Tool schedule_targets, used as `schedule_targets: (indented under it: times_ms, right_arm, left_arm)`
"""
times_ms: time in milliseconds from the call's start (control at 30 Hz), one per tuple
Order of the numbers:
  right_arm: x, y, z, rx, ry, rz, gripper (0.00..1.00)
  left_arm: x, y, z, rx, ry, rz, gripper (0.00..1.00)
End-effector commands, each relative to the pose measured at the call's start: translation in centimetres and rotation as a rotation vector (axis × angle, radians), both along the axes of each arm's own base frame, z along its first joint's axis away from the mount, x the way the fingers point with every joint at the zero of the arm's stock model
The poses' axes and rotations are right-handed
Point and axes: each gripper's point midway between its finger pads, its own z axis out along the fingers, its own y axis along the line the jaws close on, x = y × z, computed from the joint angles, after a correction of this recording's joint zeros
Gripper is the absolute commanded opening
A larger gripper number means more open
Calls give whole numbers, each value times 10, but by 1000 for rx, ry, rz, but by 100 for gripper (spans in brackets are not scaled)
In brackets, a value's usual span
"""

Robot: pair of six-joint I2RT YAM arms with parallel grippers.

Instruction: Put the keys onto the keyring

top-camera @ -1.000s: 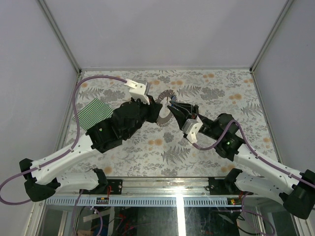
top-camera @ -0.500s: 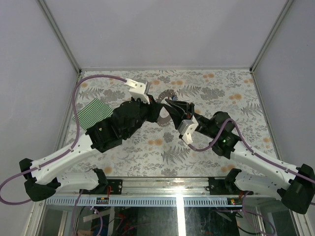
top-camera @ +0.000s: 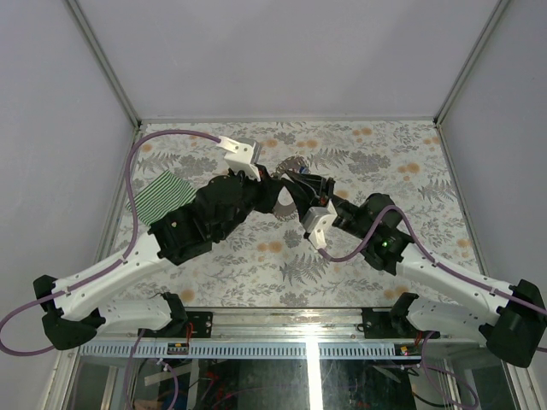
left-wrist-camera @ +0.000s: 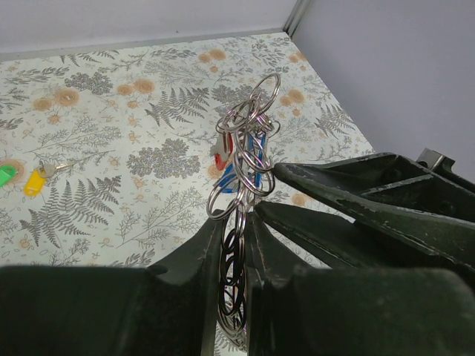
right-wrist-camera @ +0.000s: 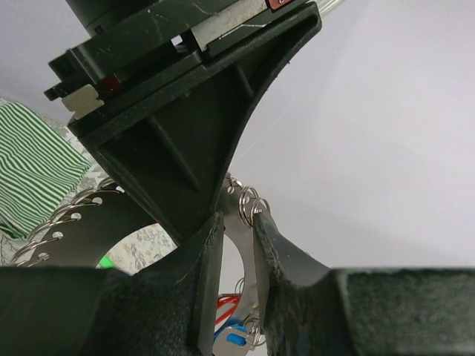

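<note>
Since a moment ago the right gripper [top-camera: 297,181] has slid left, up to the left gripper [top-camera: 270,182], and from above the one keyring [top-camera: 288,201] sits between them, its long way running near to far. From the left wrist, the left gripper is squeezed shut on the keyring, with the red key [left-wrist-camera: 221,148] and blue key [left-wrist-camera: 254,172] on it, while the green key [left-wrist-camera: 6,174] and yellow key [left-wrist-camera: 33,182] lie on the table [left-wrist-camera: 111,222], well off to its left. From the right wrist, the right gripper is almost shut and is at the keyring's edge, not yet pinching it.
</note>
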Motion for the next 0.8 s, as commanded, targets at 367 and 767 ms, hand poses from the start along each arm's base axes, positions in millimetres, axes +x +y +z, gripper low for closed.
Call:
schedule_targets:
  times_ms: [367,767]
  right_arm:
    - [2,-5,44,98,-106,-45,28]
    - [-2,-5,49,110,-123,-37,33]
  left_arm:
    - [-3,-4,38,-105,-50,-18,0]
    - [-3,-7,34,-101,-41,-23,0]
